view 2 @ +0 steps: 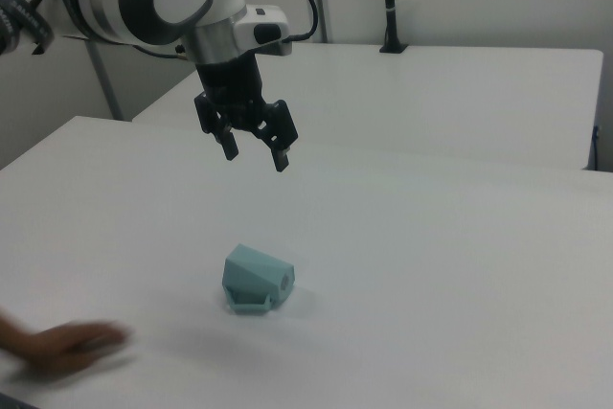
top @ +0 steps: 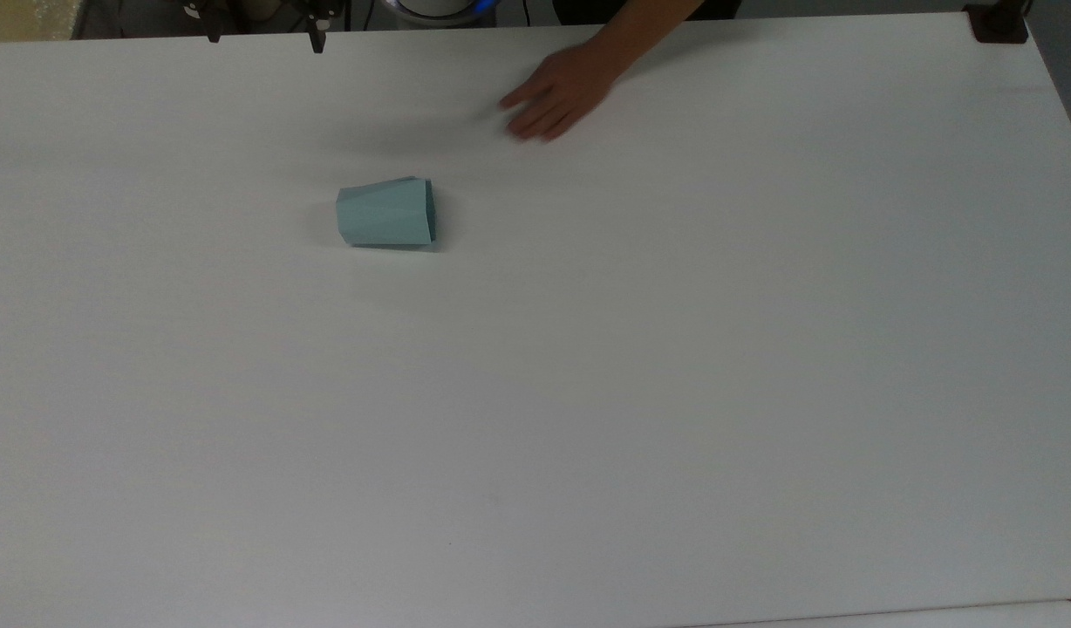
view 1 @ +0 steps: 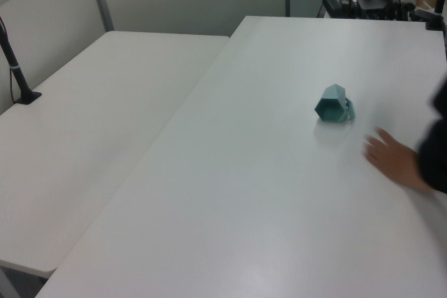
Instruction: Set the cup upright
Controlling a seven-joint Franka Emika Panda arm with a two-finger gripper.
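The pale teal faceted cup lies on its side on the white table, with its wider rim end toward the top view's right. In the right view the cup shows its small handle low against the table. In the left view the cup shows one polygonal end. My gripper hangs open and empty above the table, up and behind the cup in the right view. Its two dark fingertips show at the top view's upper edge, well apart from the cup.
A person's hand moves just above the table beyond the cup; it is also near the left view's right edge and the right view's lower left. A second white table adjoins. A black clamp sits at a corner.
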